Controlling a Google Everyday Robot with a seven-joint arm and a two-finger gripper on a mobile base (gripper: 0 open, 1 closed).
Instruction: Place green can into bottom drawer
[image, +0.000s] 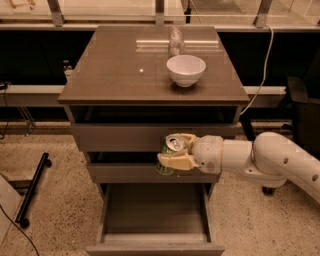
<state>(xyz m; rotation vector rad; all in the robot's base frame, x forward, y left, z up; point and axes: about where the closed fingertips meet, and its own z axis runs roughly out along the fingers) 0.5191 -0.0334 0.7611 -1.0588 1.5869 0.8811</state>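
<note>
My gripper (176, 152) is shut on the green can (172, 146), holding it upright with its silver top showing. It hangs in front of the middle drawer front, above the open bottom drawer (155, 215). The bottom drawer is pulled out toward me and its flat grey floor shows bare. My white arm (260, 157) reaches in from the right.
A white bowl (186, 69) and a clear glass jar (175, 40) stand on the cabinet top (120, 70). An office chair (300, 110) is at the right. A black stand leg (32, 187) lies on the floor at the left.
</note>
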